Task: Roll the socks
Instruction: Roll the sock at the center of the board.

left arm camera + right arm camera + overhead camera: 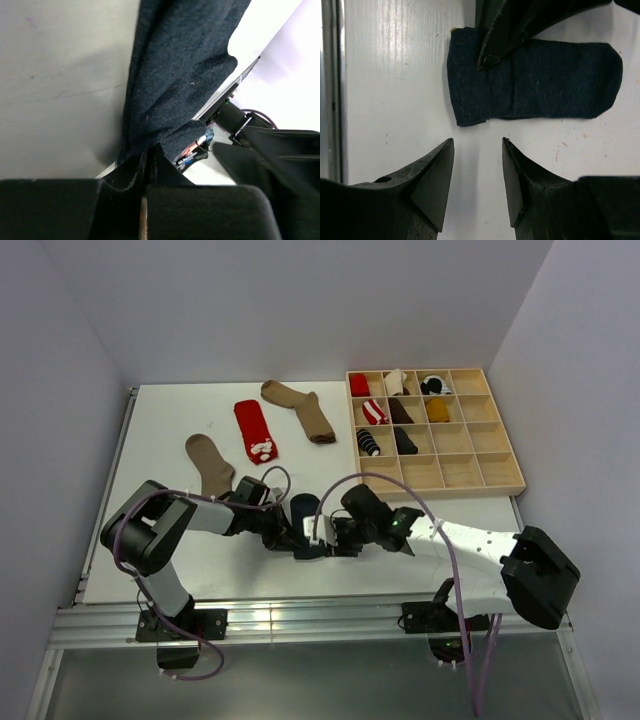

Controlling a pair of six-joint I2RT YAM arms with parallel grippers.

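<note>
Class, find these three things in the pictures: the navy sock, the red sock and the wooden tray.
navy sock [545,85]: right wrist view, middle of the flat fabric.
red sock [255,430]: top view, middle of its length.
wooden tray [487,438]: top view, floor of an empty compartment.

On the table [180,410], the near sock [540,85] lies close to the near edge, about midway along it. Three more lie flat behind it. The left sock [210,464] is nearest the left edge, the middle sock [255,430] is right of it and farther back, and the far sock [298,410] is right again, toward the far edge. The compartment tray [437,489] sits at the far right corner, with rolled socks [400,412] in its left three columns.
</note>
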